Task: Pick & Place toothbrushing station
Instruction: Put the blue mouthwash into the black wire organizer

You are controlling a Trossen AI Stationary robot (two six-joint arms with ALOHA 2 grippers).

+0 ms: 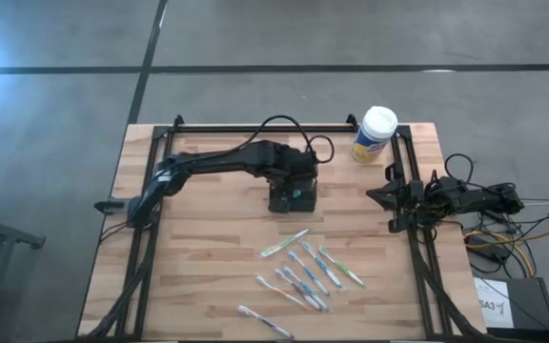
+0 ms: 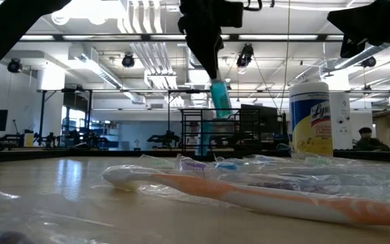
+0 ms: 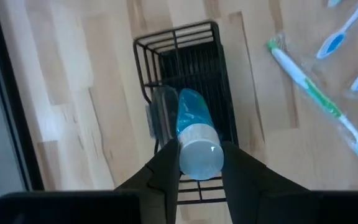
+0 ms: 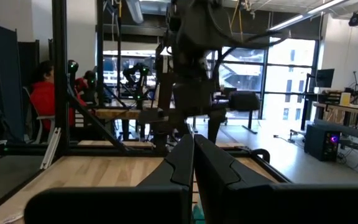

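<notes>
The toothbrushing station, a small black mesh caddy [image 1: 284,202], stands on the wooden table at mid-table; it also shows in the left wrist view [image 3: 176,31] and the low view [image 2: 249,132]. My left gripper [image 1: 292,183] is right above it, shut on a teal tube [image 3: 191,115] with a pale end. In the low view the tube [image 2: 220,98] hangs below the gripper [image 2: 208,64], its lower end about level with the caddy's rim. My right gripper [image 1: 374,195] waits shut and empty at the table's right side [image 4: 193,146]. My left gripper pinches the tube's pale, wide upper end [image 3: 201,163] between its two fingers [image 3: 166,168]. The fingers come from above, pointing down. The tube hangs below them, a little tilted, teal end down over the caddy's compartments. Whether it touches the caddy I cannot tell.
Several wrapped toothbrushes [image 1: 303,272] lie scattered on the near half of the table, one green one [image 3: 319,99] close beside the caddy. A white-lidded, yellow-labelled canister [image 1: 375,133] stands at the far right. A black frame rail runs along the table's far and side edges.
</notes>
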